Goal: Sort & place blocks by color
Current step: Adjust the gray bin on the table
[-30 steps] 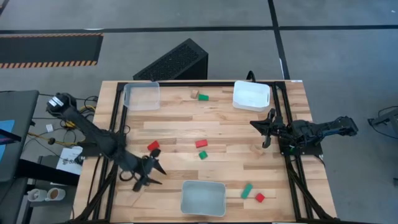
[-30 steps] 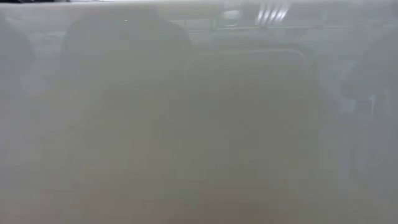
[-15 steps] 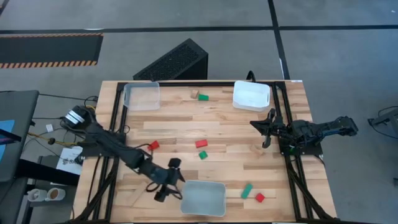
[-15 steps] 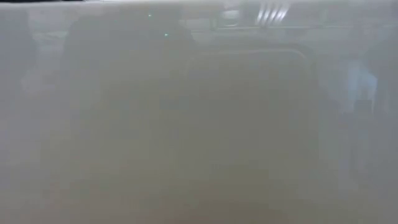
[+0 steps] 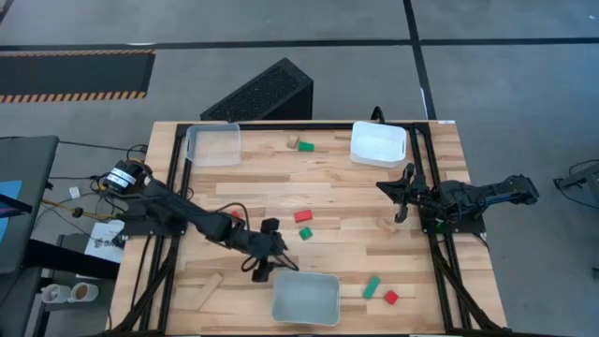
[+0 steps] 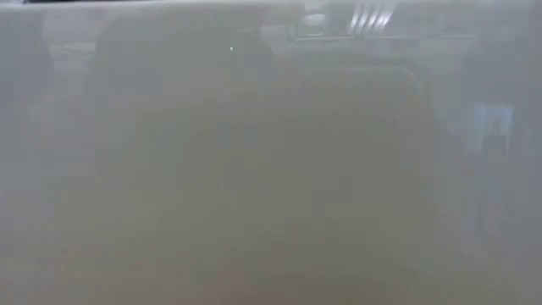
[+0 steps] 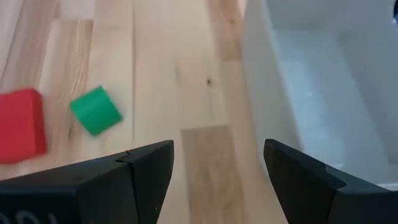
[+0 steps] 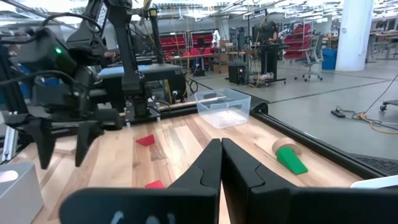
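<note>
- The left gripper (image 5: 265, 265) hangs over the table's (image 5: 253, 192) near-centre, just beside the back-left corner region of the translucent tray (image 5: 305, 298) at the front edge; its fingers (image 7: 146, 177) are spread apart with nothing between them, only bare wood showing in the gap.
- A plain light-wood bar (image 5: 207, 285) lies tilted on the table to the left of that gripper, near the front-left edge, well clear of the fingers.
- A red block (image 5: 236, 215) lies just behind the left arm, partly hidden by it.
- Ahead of the left gripper, toward the table's middle, a red block (image 5: 302, 215) and a small green block (image 5: 305, 233) sit close together; the wrist view shows the same pair (image 7: 94, 111) apart from the fingers, the green one a short cuboid turned at an angle.
- Farther back, a plain wood piece (image 5: 293, 140) and a green block (image 5: 306, 146) lie touching or nearly so, between the clear tray (image 5: 213, 145) and the white tray (image 5: 379, 143).
- Right of the front tray, a green bar (image 5: 372, 285) and a red cube (image 5: 390, 297) lie near each other.
- The right gripper (image 5: 401, 198) rests at the right side of the table, fingers pressed together and empty.
- The low view is fogged and shows nothing usable.
</note>
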You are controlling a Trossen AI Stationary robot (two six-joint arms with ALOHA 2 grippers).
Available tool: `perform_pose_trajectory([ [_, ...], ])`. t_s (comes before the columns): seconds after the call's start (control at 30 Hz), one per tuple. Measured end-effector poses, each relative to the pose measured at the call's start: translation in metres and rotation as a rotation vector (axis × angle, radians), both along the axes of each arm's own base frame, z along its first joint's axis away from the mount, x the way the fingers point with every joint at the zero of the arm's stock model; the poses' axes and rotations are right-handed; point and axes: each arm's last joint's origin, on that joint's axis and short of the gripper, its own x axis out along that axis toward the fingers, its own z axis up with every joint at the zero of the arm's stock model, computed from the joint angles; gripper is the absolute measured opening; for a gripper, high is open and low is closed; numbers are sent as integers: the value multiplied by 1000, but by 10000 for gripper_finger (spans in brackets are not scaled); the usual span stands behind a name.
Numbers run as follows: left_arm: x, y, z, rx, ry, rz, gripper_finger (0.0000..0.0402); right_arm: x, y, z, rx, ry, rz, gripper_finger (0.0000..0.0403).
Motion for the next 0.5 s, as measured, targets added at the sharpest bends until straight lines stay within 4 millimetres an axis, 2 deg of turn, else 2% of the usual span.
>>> perform_pose_trajectory([
  [0.5, 4, -3, 4, -71, -53, -40, 235, 0, 0, 0, 0, 0, 0, 27],
])
